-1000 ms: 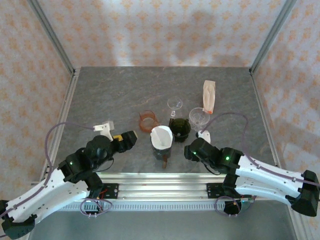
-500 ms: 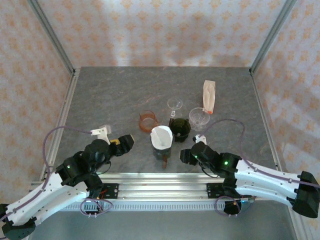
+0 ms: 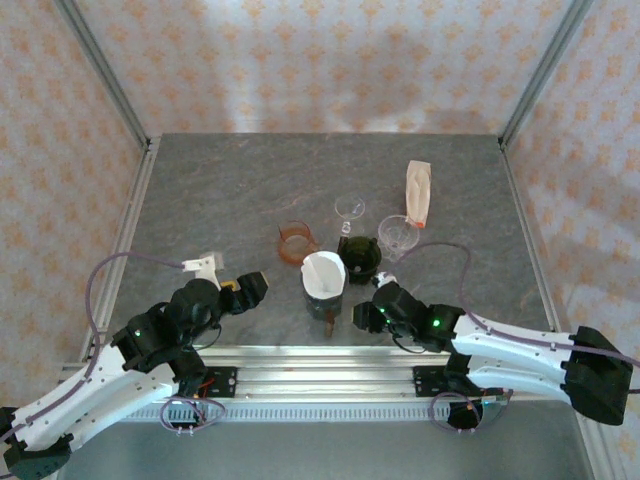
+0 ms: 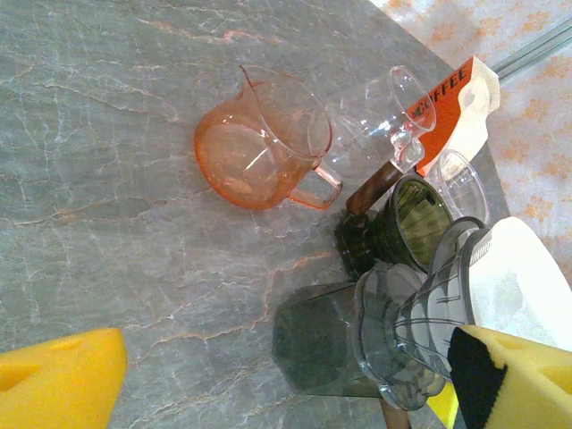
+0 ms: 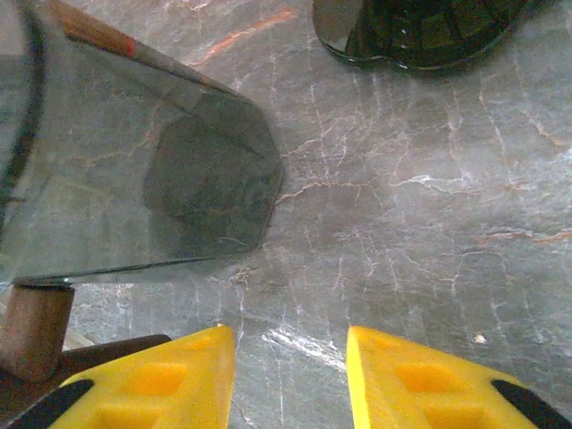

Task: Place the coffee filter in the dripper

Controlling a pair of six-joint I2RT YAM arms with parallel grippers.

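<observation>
Filter [image 3: 322,272] sits white and cone-shaped inside the dripper [image 4: 413,332], mouth up and long axis upright, so the task looks all but done. Left end effector [image 3: 256,284] hangs to the left of the dripper, its 2 jaws spread wide and empty. Right end effector [image 3: 362,315] lies low to the dripper's right, jaws set narrow with only bare desk [image 5: 402,223] between them. The right arm seems marginally nearer. It is still moving in toward the dripper, not backing away.
</observation>
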